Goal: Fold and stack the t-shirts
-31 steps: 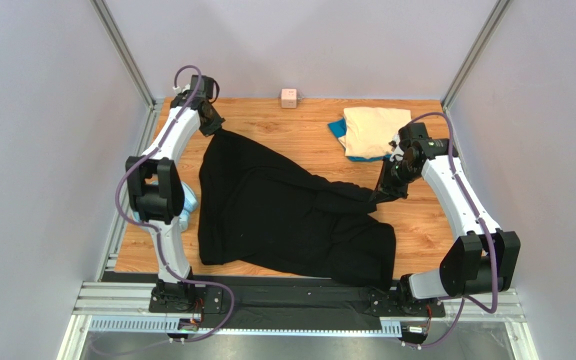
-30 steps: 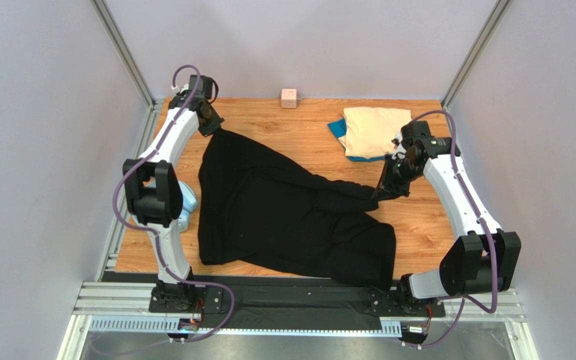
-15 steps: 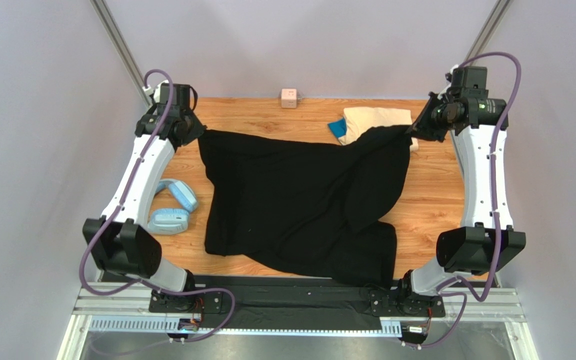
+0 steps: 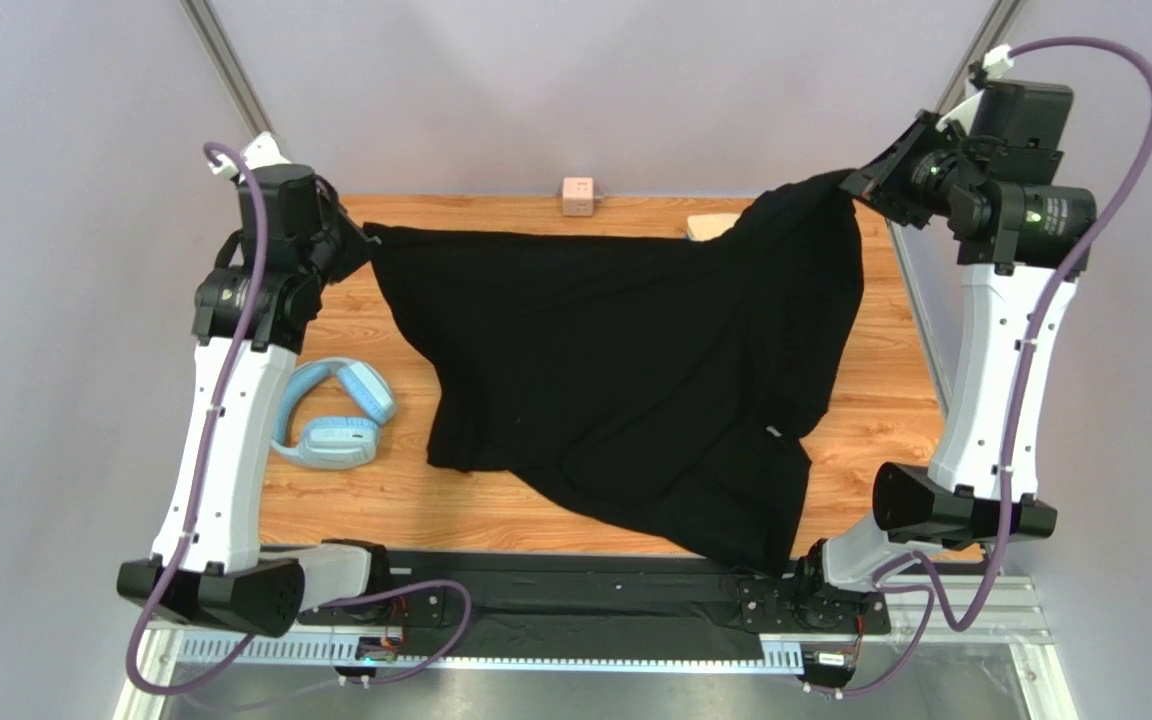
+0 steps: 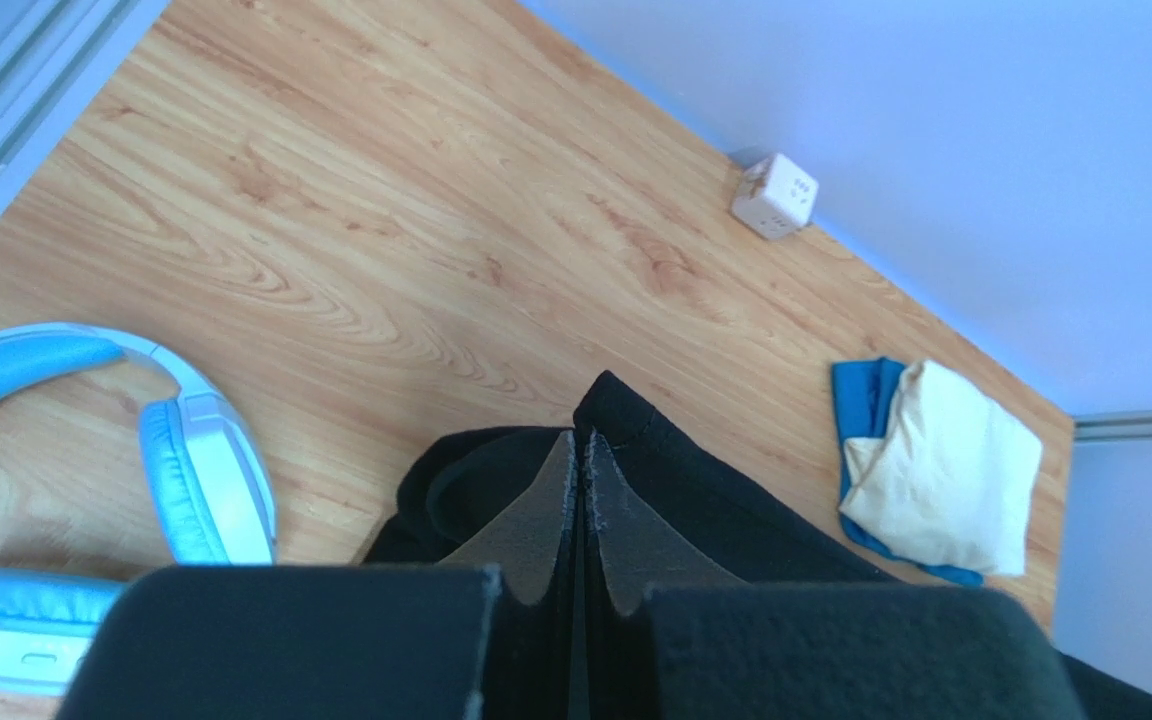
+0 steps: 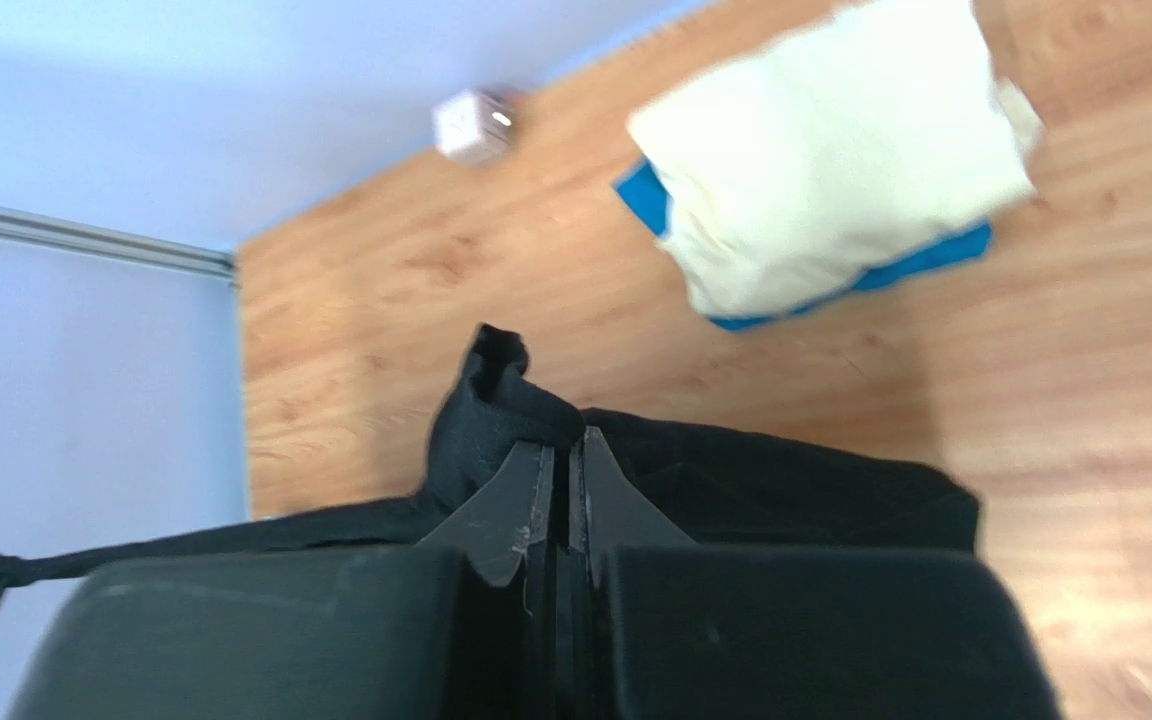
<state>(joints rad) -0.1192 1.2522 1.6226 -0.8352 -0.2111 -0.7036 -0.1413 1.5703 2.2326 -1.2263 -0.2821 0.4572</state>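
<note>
- Overhead camera: the black t-shirt (image 4: pixel 627 375) now hangs as a broad sheet between the two arms, its lower hem trailing on the table (image 4: pixel 387 518) near the front edge. A second ago it lay rumpled on the wood with both arms low. Since then the left gripper (image 4: pixel 349 248) and the right gripper (image 4: pixel 868 180) have risen and swung out to the far corners, drawing the top edge taut. The headphones (image 4: pixel 334 420), half hidden by the left arm before, lie uncovered at the left, and the pink cube (image 4: pixel 578 195) sits at the back wall. Only a sliver of the cream t-shirt (image 4: pixel 710 225) shows behind the raised cloth
- Left wrist camera: the fingers are pressed together on a pinch of black fabric. Far below, at the table's far right, the cream shirt lies folded on top of the blue t-shirt (image 5: pixel 856 413)
- Right wrist camera: these jaws are likewise clamped on a fold of black cloth. The picture is slightly blurred. The cream-over-blue stack lies beneath, well apart from the held corner
- What it means, as I read it: the lift has opened the shirt out, so it looks ready to be laid flat and folded. Two shirts seem already stacked, leaving this one last. The hanging cloth could drag across that stack if swung carelessly
</note>
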